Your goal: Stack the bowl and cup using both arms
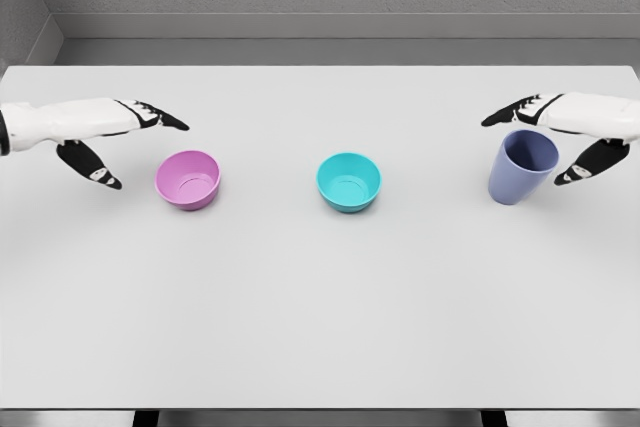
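Left hand [105, 142] spread beside pink bowl [188, 179], right hand [570, 137] spread around cup [522, 167], not clamped

no readable text, no labels

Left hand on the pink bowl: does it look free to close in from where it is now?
Probably yes. The left hand hovers open just left of the pink bowl, with only bare table between them. The teal bowl sits well off to the other side.

pink bowl [187, 179], teal bowl [349, 182], lilac cup [521, 167]: smooth matt plastic look. table [320, 327]: smooth matt white. hands: glossy white shells.
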You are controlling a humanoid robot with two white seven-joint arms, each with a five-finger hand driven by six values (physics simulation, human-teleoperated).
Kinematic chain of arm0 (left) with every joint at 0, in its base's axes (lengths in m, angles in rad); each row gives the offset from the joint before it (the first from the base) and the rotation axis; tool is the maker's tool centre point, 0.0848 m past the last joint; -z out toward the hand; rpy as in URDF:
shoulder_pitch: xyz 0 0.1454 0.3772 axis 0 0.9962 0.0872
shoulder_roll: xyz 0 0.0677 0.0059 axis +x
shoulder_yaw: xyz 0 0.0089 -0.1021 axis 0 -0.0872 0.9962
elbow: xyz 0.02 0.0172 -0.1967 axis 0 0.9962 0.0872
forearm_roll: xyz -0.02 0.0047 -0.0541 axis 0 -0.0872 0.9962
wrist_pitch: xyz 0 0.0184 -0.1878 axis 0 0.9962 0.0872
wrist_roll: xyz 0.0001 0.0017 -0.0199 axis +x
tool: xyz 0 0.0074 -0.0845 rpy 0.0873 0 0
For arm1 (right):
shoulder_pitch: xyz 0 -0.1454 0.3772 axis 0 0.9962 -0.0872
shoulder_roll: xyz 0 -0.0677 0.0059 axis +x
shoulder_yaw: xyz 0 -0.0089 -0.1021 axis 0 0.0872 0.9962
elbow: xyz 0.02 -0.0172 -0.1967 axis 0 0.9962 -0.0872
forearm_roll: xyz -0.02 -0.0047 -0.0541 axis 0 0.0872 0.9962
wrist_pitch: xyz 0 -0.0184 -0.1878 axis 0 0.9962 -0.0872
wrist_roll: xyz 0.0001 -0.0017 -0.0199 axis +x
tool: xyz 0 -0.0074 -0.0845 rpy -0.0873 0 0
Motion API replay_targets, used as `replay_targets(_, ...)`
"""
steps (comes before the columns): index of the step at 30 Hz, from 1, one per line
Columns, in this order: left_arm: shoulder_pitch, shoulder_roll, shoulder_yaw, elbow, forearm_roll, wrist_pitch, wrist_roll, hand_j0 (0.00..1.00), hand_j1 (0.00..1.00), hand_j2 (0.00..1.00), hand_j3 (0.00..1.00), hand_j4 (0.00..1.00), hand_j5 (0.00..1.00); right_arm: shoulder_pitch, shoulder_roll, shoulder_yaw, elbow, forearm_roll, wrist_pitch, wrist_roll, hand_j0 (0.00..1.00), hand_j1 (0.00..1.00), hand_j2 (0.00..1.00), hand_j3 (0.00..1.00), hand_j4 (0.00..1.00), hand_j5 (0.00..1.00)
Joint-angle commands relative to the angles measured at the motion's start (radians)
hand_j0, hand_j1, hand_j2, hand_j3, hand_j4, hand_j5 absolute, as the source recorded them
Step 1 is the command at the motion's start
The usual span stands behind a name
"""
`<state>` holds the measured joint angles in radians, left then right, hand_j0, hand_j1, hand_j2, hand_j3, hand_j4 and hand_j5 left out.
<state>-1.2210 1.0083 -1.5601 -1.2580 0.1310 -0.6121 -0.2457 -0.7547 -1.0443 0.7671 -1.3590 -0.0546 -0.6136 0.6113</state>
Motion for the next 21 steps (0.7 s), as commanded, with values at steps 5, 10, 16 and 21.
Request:
replay_targets(5, 0.009, -0.028, -0.006, 0.0, 0.007, 0.001, 0.0, 1.0, 1.0, 1.0, 1.0, 1.0, 1.0, 0.0, 0.001, 0.012, 0.004, -0.01, 0.003, 0.0, 1.0, 1.0, 1.0, 1.0, 1.0, 1.0)
replay_targets(10, 0.014, -0.033, -0.005, 0.003, 0.009, 0.001, 0.0, 1.0, 1.0, 1.0, 1.0, 1.0, 1.0, 0.0, 0.001, 0.024, 0.023, -0.016, 0.003, 0.0, 1.0, 1.0, 1.0, 1.0, 1.0, 1.0)
replay_targets(16, 0.014, -0.06, -0.008, 0.026, 0.006, 0.001, -0.001, 1.0, 1.0, 1.0, 1.0, 1.0, 1.0, -0.002, 0.013, 0.023, 0.064, -0.024, 0.003, 0.0, 1.0, 1.0, 1.0, 1.0, 1.0, 1.0)
replay_targets(21, 0.028, -0.082, -0.012, 0.051, 0.007, 0.001, 0.002, 1.0, 1.0, 1.0, 1.0, 1.0, 1.0, -0.002, 0.033, 0.024, 0.08, -0.024, 0.003, 0.0, 1.0, 1.0, 1.0, 1.0, 1.0, 1.0)
